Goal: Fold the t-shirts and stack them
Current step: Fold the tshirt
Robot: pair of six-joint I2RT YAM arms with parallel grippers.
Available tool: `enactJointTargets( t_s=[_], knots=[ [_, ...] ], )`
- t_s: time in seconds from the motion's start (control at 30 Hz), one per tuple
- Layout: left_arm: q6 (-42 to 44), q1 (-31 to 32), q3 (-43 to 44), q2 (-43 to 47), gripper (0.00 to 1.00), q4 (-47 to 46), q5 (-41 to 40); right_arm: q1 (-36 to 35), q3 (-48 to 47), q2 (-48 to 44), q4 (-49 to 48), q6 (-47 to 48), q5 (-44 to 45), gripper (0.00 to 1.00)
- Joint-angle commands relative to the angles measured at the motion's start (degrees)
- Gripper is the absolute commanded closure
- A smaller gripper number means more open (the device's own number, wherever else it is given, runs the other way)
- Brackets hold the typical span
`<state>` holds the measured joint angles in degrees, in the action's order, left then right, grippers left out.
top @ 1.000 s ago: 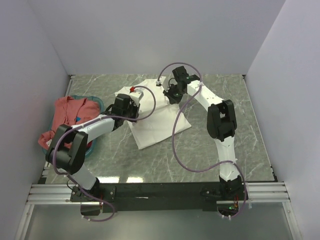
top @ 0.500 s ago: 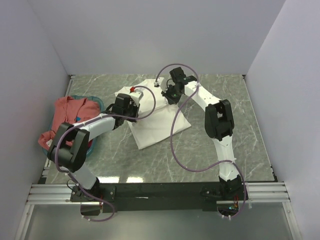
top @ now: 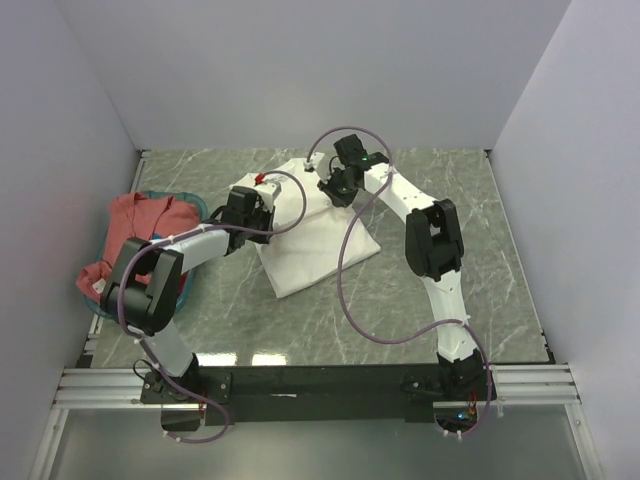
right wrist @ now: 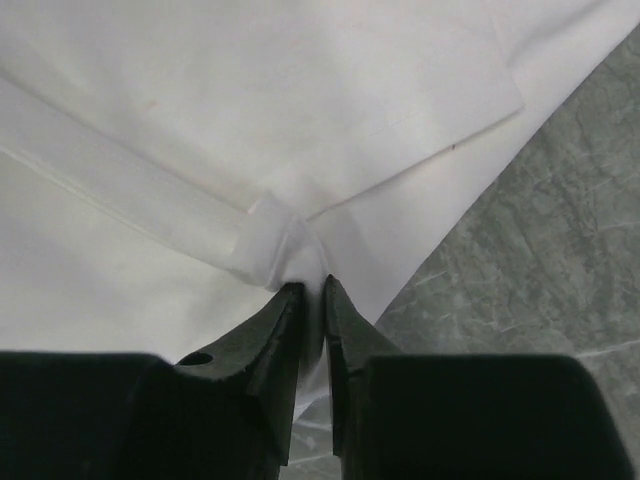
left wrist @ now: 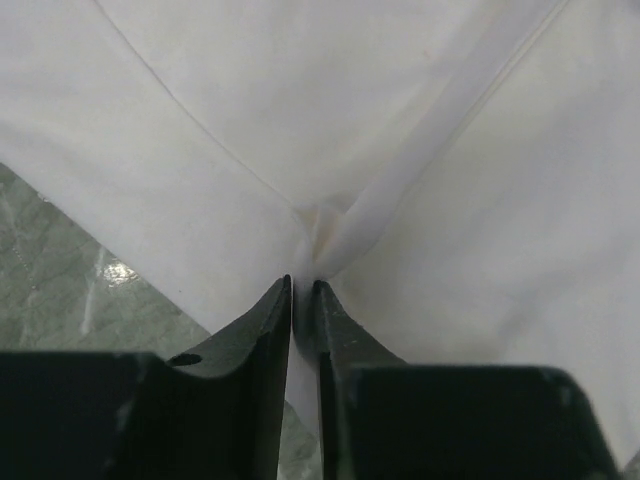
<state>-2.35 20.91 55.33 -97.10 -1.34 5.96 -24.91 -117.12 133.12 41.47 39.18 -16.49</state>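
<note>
Plainly, the white cloth t-shirt (top: 315, 245) lies part-folded in the middle of the grey marbled desk (top: 500, 260); soft, light and limp, it will likely sag wherever it is unsupported. The left fingers (left wrist: 262, 335) and right fingers (right wrist: 272, 335) are each nearly closed, pinching a puckered fold at either side of the shirt; doubled hems and corners look the surest holds. The salmon-red cloth t-shirt (top: 140, 225) is heaped over the teal plastic basket (top: 190, 290) at the left.
</note>
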Motion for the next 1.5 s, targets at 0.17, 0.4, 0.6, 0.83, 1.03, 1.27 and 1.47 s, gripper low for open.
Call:
enactJointTargets(
  t_s=[0.17,0.4,0.6,0.83,1.03,1.27,1.47],
  knots=[
    [-2.66,-1.22,2.06,5.15,0.34,-5.33,-16.39,0.47,-0.57,-2.85,-10.79,-10.52,7.18,0.35],
    [1.73,-3.33,-0.75,23.61,0.01,-0.80,-12.31,8.11,6.71,-12.08,-4.85,-2.60,-14.79,0.30],
    [13.56,4.97,-9.51,34.06,0.03,8.19,6.70,10.84,24.76,-24.11,10.29,33.14,-28.50,0.31],
    [20.63,27.33,-22.62,36.81,0.11,5.91,-4.54,10.67,46.63,-36.44,-0.87,49.23,-23.68,0.25],
    [21.15,32.00,-23.69,28.73,0.17,3.37,-14.55,8.91,49.44,-35.21,-5.87,47.84,-20.78,0.25],
    [23.53,31.92,-22.73,20.91,0.22,-1.64,-19.22,7.15,49.01,-33.89,-7.55,45.90,-19.19,0.27],
    [23.18,31.56,-20.44,13.78,0.55,-2.26,-22.38,6.89,50.23,-34.07,-7.28,47.30,-18.05,0.27]
  ],
)
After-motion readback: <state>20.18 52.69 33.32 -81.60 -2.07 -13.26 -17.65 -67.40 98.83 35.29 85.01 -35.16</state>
